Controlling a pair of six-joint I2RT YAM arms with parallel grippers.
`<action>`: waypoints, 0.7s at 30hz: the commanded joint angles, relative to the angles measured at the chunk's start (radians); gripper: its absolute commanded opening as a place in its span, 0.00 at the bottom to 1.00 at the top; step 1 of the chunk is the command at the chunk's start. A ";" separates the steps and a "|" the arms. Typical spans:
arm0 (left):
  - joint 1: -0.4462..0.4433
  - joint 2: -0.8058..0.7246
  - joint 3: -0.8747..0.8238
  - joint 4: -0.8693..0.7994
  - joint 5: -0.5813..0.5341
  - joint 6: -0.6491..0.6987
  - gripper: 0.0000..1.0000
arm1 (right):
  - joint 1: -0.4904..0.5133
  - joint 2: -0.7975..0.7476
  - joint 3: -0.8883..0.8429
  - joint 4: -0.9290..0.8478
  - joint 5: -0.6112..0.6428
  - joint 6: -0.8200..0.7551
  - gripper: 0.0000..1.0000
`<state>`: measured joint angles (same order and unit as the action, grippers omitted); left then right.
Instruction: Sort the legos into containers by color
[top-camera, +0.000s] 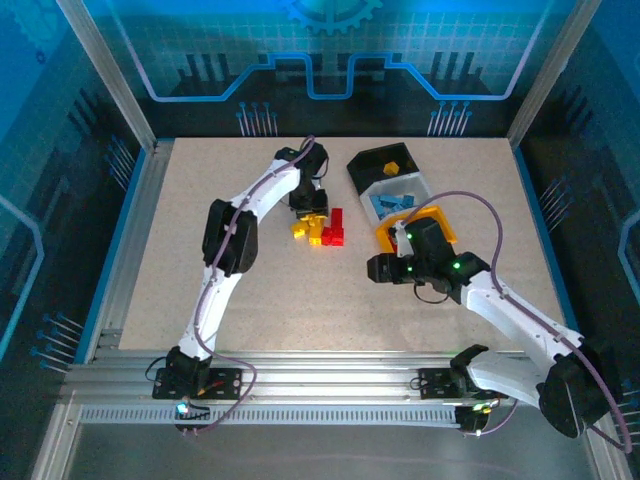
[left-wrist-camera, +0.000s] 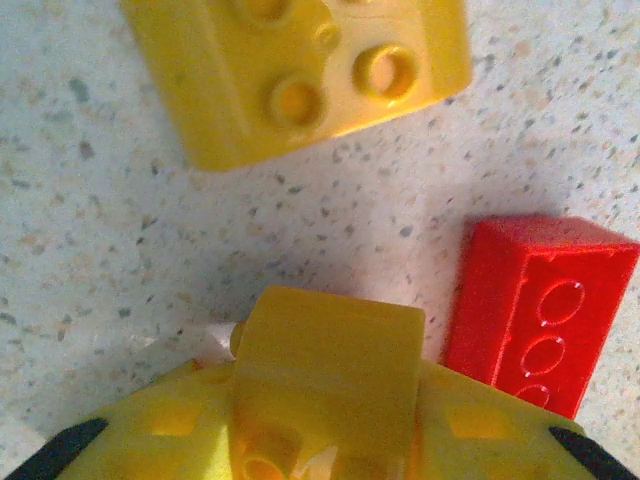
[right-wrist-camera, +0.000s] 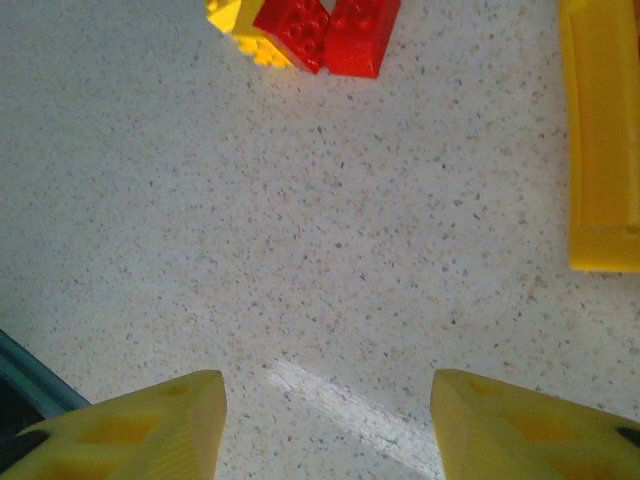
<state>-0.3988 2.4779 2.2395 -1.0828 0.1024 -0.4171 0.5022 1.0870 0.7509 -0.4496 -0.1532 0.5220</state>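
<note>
Over near the middle of the desk (top-camera: 170, 200), the left end effector (left-wrist-camera: 325, 395) is clamped on a yellow brick (left-wrist-camera: 325, 345) from the small loose pile. A red brick (left-wrist-camera: 540, 310) lies just beside it, and a second yellow brick (left-wrist-camera: 300, 75) sits a little way off, apart from both. The right end effector (right-wrist-camera: 325, 430) hangs well above bare desk, its fingers (right-wrist-camera: 130, 430) apart with nothing between them. On the far right stand the three bins. The black bin (top-camera: 372, 160) is farthest, then the translucent white bin (top-camera: 420, 187) holding blue bricks (top-camera: 392, 205). The yellow bin (top-camera: 383, 235) is nearest, partly under the right arm.
</note>
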 joint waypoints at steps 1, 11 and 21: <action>0.047 -0.074 -0.083 0.035 0.105 -0.049 0.31 | 0.004 0.006 0.058 0.009 0.030 -0.024 0.58; 0.106 -0.254 -0.301 0.350 0.391 -0.320 0.32 | -0.203 0.011 0.154 0.039 -0.045 0.031 0.58; 0.056 -0.205 -0.357 0.882 0.488 -0.843 0.33 | -0.272 -0.023 0.135 0.077 -0.081 0.073 0.58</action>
<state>-0.3145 2.2452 1.8809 -0.4335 0.5373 -1.0233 0.2409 1.0924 0.8906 -0.4038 -0.2031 0.5694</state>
